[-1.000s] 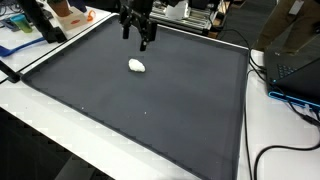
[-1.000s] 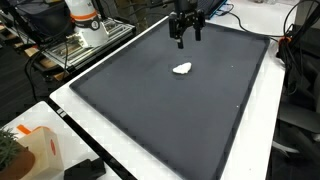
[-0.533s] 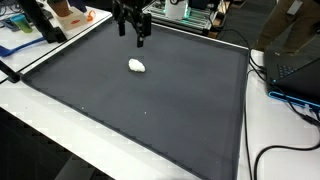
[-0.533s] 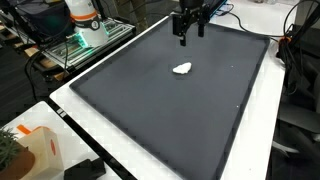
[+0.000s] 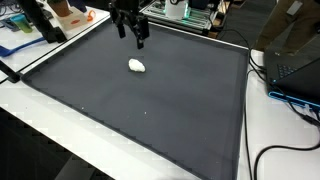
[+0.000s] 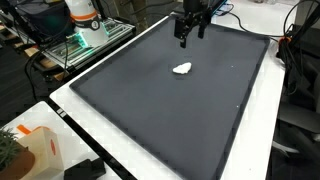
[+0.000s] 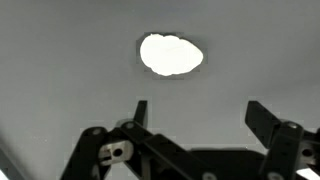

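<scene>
A small white rounded lump (image 5: 137, 66) lies on the dark mat (image 5: 160, 110), toward its far side; it also shows as the white lump (image 6: 182, 69) and the white lump (image 7: 171, 55). My black gripper (image 5: 131, 38) hangs above the mat's far edge, behind the lump and apart from it. From another angle the gripper (image 6: 190, 36) is raised over the same spot. In the wrist view the gripper (image 7: 200, 112) is open, its two fingers spread wide with only bare mat between them. The lump sits ahead of the fingertips, untouched.
The mat covers a white table (image 5: 40, 135). Cables and a blue-lit device (image 5: 295, 75) sit along one side. An orange and white object (image 6: 82, 15) and a wire rack (image 6: 75, 50) stand beyond the mat's edge. A cardboard box (image 6: 35, 150) is at the near corner.
The gripper has moved slightly up and away from the white lump, toward the mat's far edge. Its jaws stayed open. The lump has not moved.
</scene>
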Robot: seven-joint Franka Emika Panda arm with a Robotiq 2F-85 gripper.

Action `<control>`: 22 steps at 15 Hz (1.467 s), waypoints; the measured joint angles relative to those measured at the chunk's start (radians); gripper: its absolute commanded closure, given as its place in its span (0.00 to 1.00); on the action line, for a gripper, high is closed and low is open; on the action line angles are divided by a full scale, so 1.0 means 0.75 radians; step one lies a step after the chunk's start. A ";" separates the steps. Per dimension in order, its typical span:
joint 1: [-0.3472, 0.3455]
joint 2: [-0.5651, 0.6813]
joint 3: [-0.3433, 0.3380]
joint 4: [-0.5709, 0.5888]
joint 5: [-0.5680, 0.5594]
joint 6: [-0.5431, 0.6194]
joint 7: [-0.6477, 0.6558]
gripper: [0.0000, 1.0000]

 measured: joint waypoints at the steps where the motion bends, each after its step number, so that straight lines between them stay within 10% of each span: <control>1: -0.003 -0.017 -0.001 0.013 0.009 -0.010 -0.004 0.00; 7: -0.017 -0.068 -0.021 0.071 0.041 -0.100 -0.030 0.00; 22: -0.428 -0.519 0.082 0.716 0.267 -0.730 -0.121 0.00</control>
